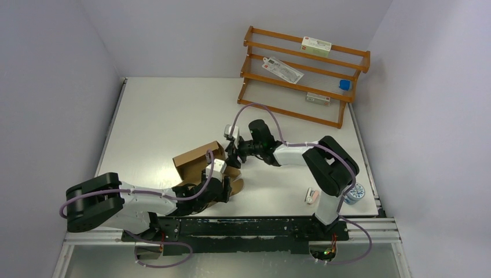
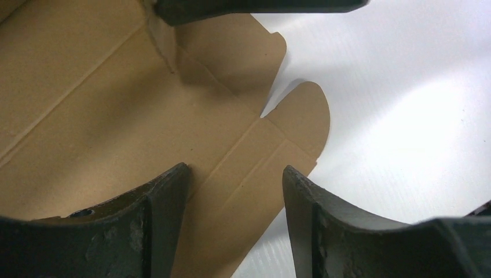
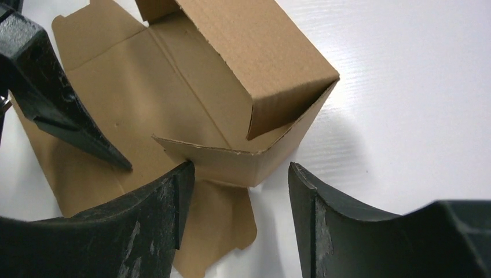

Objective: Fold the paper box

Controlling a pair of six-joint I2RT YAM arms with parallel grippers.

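The paper box (image 1: 194, 161) lies half-formed on the white table (image 1: 162, 110), left of centre and toward the near edge. One end stands up as a brown cardboard shell, while the other panels and rounded flaps lie flat around it. The left gripper (image 2: 236, 171) hangs low over the flat part with its fingers spread; a creased flap lies beneath the gap and nothing is pinched. The right gripper (image 3: 237, 168) faces it from the other side, also spread. Its left fingertip (image 3: 184, 171) seems to touch the low front wall of the raised end, and the other finger stands clear over bare table. A wooden rack (image 1: 289, 55) holding small packets stands well apart at the far right.
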